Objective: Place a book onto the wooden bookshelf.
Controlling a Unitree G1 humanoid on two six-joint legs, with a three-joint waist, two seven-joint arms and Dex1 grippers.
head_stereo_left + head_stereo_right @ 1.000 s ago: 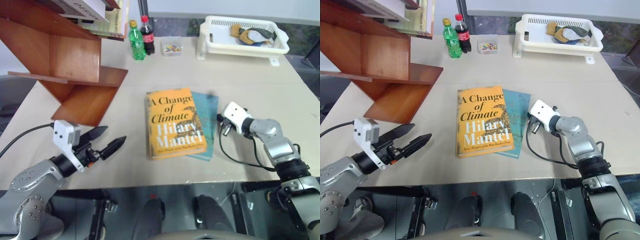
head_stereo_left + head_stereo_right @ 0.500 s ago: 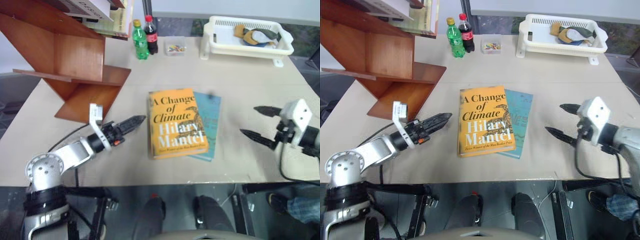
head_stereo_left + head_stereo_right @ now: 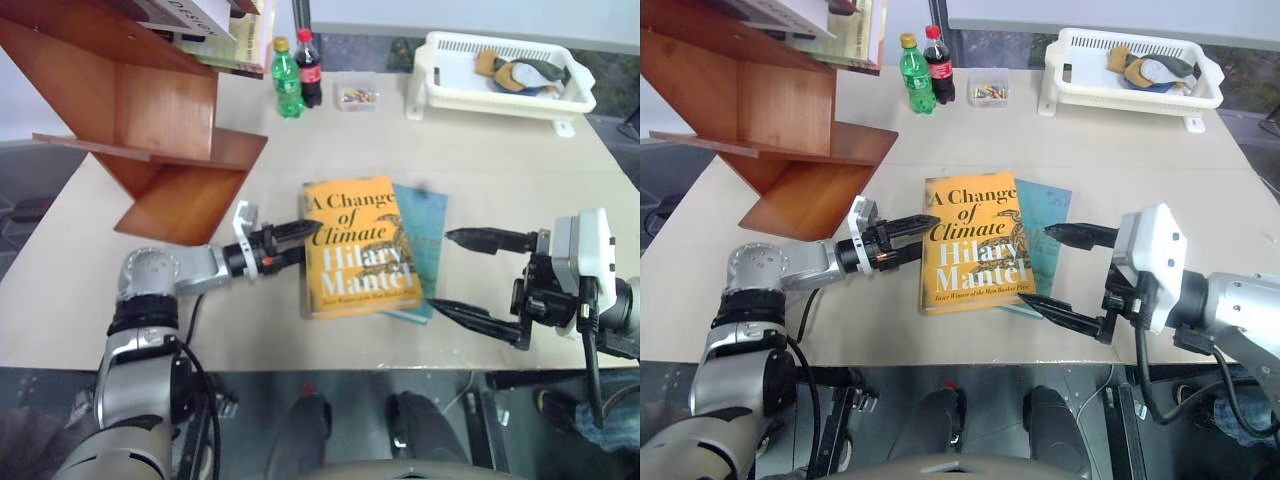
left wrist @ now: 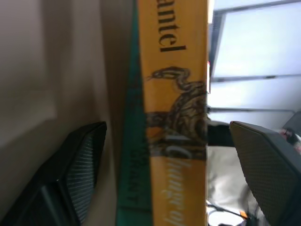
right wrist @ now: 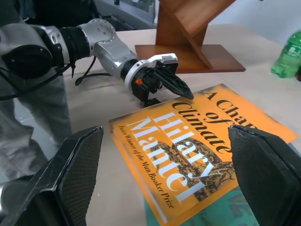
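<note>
The broad beige table (image 3: pixel 480 170) is being occupied, at its far left corner, by the large reddish-brown polished wooden bookshelf (image 3: pixel 150 120) with slanted boards; a few books are being kept leaning in its upper compartment. At the far right of the table a white plastic slatted basket (image 3: pixel 500 75) is being used to hold some soft, crumpled items. Near the table's middle the thick orange-yellow hardback book (image 3: pixel 355 250), titled "A Change of Climate", is being seen lying flat, cover up, resting partly on a thinner teal-blue book (image 3: pixel 425 225) whose right part is being left exposed. The orange-yellow book is being kept well apart from the bookshelf, not on it.

The left gripper (image 3: pixel 292 243) is being held at the book's left edge, its two black fingers spread apart one above the other; in the left wrist view the book's edge is being framed between them, one finger over the cover and one beside the table surface. No clamping on the book is being shown. The right gripper (image 3: pixel 1065 268) is being held to the right of both books, fingers wide apart, nothing between them.

At the far edge a green plastic bottle (image 3: pixel 288 80), a dark cola bottle with red cap (image 3: pixel 309 72) and a small clear box of coloured bits (image 3: pixel 356 95) are being left standing near each other.
</note>
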